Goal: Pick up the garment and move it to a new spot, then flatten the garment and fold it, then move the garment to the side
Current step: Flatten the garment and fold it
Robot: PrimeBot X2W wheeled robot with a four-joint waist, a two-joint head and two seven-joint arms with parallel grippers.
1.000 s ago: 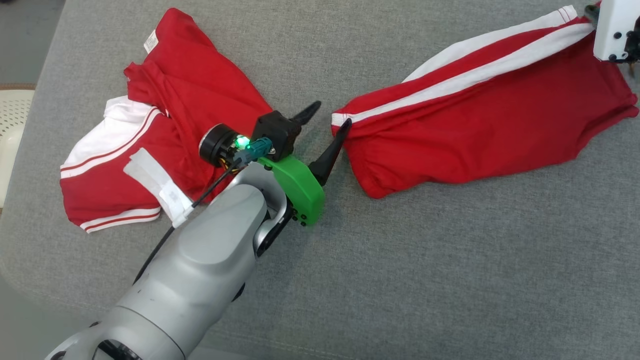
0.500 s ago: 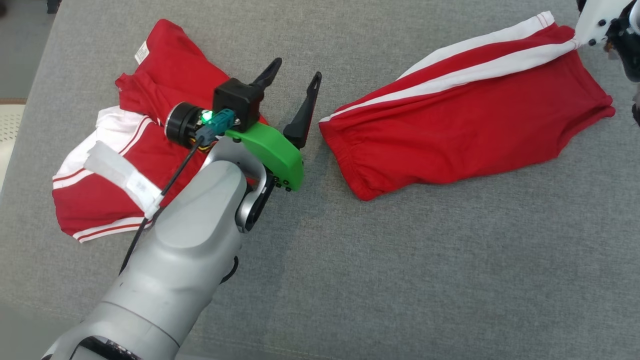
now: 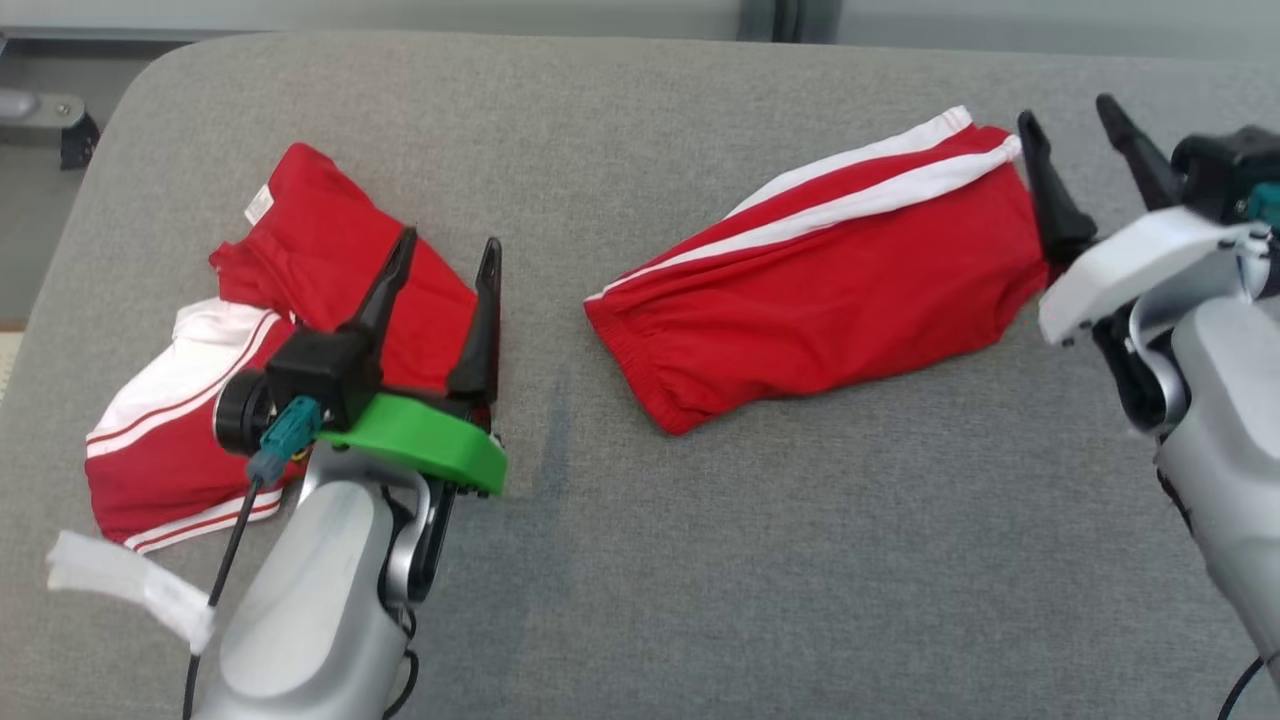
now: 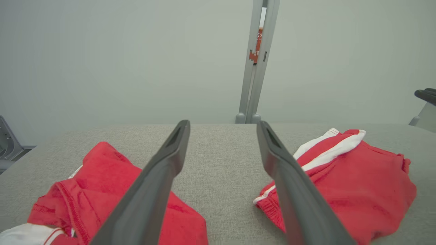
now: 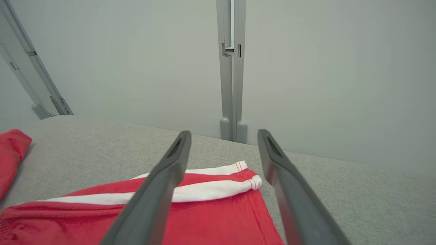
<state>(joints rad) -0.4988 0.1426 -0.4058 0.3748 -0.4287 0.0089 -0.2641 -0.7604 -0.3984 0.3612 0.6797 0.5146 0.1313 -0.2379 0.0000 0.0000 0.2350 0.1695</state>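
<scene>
- Seeing both end effectors spread wide, nothing held in either.
- Striped red shorts [image 3: 800, 290] lie folded on the grey counter [image 3: 800, 560], centre-right in head view. Gathered end points left, white stripes run along the far edge.
- R end effector [image 3: 1065, 110] sits at the shorts' hem end, on the right. Its inner finger [image 3: 1045, 200] overlaps the hem edge in head view; can't tell if it's touching cloth.
- R wrist view: the striped hem corner lies between and below the two fingers.
- L end effector [image 3: 450, 240] hangs over the right edge of a crumpled red top [image 3: 300, 210] w/ white trim, at the counter's left.
- Shorts & top are apart, w/ a bare grey strip between them.
- White tape tag [image 3: 130, 590] is wrapped on the L arm's cable, lower left.
</scene>
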